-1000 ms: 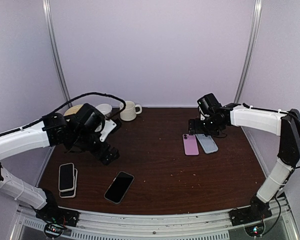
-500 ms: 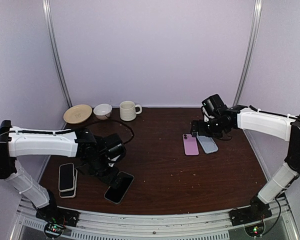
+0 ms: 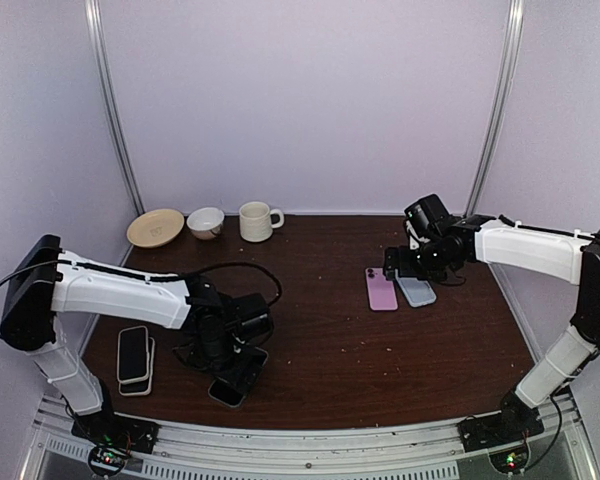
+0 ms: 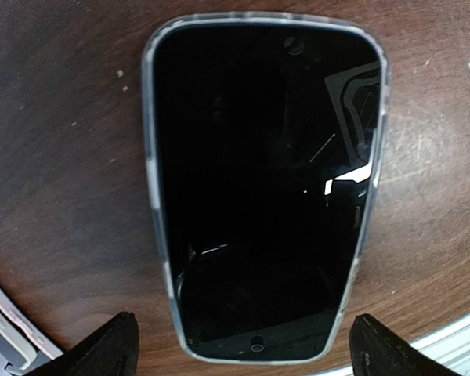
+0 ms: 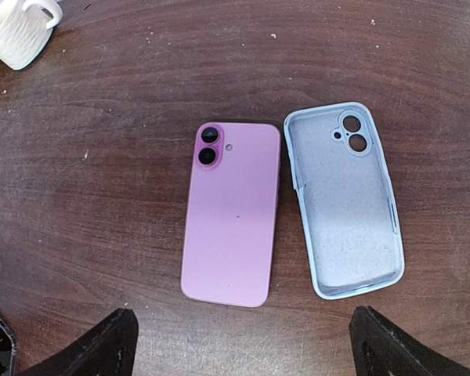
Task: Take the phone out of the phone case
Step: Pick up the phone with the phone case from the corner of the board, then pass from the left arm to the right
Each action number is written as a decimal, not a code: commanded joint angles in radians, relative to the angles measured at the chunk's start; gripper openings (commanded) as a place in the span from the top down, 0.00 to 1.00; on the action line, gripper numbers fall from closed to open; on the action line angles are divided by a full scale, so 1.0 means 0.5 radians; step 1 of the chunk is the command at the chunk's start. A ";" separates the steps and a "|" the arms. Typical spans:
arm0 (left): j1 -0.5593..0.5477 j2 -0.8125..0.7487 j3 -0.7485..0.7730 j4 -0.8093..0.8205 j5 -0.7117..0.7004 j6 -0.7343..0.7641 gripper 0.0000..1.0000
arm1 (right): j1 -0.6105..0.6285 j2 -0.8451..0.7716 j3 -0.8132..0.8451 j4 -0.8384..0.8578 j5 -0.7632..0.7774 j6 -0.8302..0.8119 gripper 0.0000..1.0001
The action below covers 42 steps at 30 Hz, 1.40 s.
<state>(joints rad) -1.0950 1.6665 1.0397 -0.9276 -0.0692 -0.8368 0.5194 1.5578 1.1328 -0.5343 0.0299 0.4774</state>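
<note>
**Top view.** Dark brown worktop [image 3: 330, 340]. The left arm reaches in low toward 7 o'clock. Left fingers [image 3: 242, 365] are spread wide, right above the cased phone [image 3: 222, 393], of which the near end shows past them. At 8 o'clock, beside the arm, a stack of phones [image 3: 133, 357], light-edged with the screen up. Along the far edge at 11 o'clock, from left to right: tan plate [image 3: 156, 227], white bowl [image 3: 205, 221], cream mug [image 3: 257, 221]. Right arm is stretched to 2 o'clock. Right fingers [image 3: 392, 263] are spread, holding nothing, just past the far ends of a pink phone [image 3: 381, 289] and a pale blue case [image 3: 416, 291] lying side by side.

**Left wrist.** The cased phone [image 4: 265, 196] fills the frame. It lies flat on the wood with its black screen up, and the clear case [image 4: 150, 204] is still around its edge. The two tips of the left fingers [image 4: 110, 348] sit at 7 and 5 o'clock, wider than the phone's near end. No contact with the phone is visible.

**Right wrist.** Pink phone [image 5: 229, 213] lies back up, with its lenses at 12 o'clock. At its 3 o'clock, apart by a thin strip of wood, the pale blue case [image 5: 345, 200] lies empty, inside up. Mug [image 5: 16, 27] at 10 o'clock. Tips of the right fingers [image 5: 110, 341] at the bottom corners, wide apart, gripping nothing.
</note>
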 commanded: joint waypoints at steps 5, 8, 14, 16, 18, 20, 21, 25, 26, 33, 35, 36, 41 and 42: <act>-0.010 0.078 -0.030 0.208 0.109 -0.006 0.03 | 0.000 -0.078 -0.060 0.015 0.022 -0.001 0.01; -0.013 0.128 -0.030 0.188 0.081 -0.004 0.03 | 0.001 -0.081 -0.065 0.016 0.015 -0.001 0.01; -0.016 0.196 -0.062 0.173 0.042 -0.025 0.02 | -0.001 -0.083 -0.063 0.011 0.002 -0.006 0.00; -0.018 0.192 -0.086 0.178 0.029 -0.024 0.02 | 0.001 -0.082 -0.061 0.014 -0.009 -0.007 0.01; -0.018 0.189 -0.123 0.224 0.029 -0.021 0.04 | 0.001 -0.076 -0.057 0.023 -0.023 -0.005 0.01; -0.019 0.186 -0.165 0.275 0.037 -0.014 0.09 | 0.001 -0.069 -0.052 0.026 -0.038 -0.001 0.00; -0.024 0.188 -0.184 0.300 0.037 -0.012 0.12 | 0.001 -0.064 -0.048 0.026 -0.048 -0.001 0.01; -0.025 0.182 -0.221 0.375 0.046 0.016 0.25 | 0.006 -0.059 -0.036 0.026 -0.054 -0.005 0.00; -0.028 0.174 -0.219 0.397 0.050 0.039 0.26 | 0.009 -0.062 -0.037 0.029 -0.101 -0.015 0.01; -0.028 0.079 -0.080 0.453 -0.029 0.384 0.27 | 0.044 -0.143 -0.111 0.032 -0.246 -0.081 0.00; -0.030 0.059 -0.013 0.464 -0.056 0.532 0.27 | 0.051 -0.186 -0.135 -0.006 -0.311 -0.077 0.01; -0.029 0.048 0.027 0.462 -0.072 0.604 0.27 | 0.058 -0.219 -0.153 -0.013 -0.367 -0.077 0.00; -0.029 0.007 0.209 0.480 -0.068 1.000 0.27 | 0.139 -0.451 -0.325 0.107 -0.790 -0.070 0.01; -0.029 -0.002 0.240 0.483 -0.069 1.071 0.27 | 0.163 -0.490 -0.355 0.119 -0.856 -0.070 0.00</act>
<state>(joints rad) -1.1080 1.7054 1.0718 -0.7563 -0.0788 -0.5079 0.5571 1.3998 1.0088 -0.5175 -0.2092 0.4480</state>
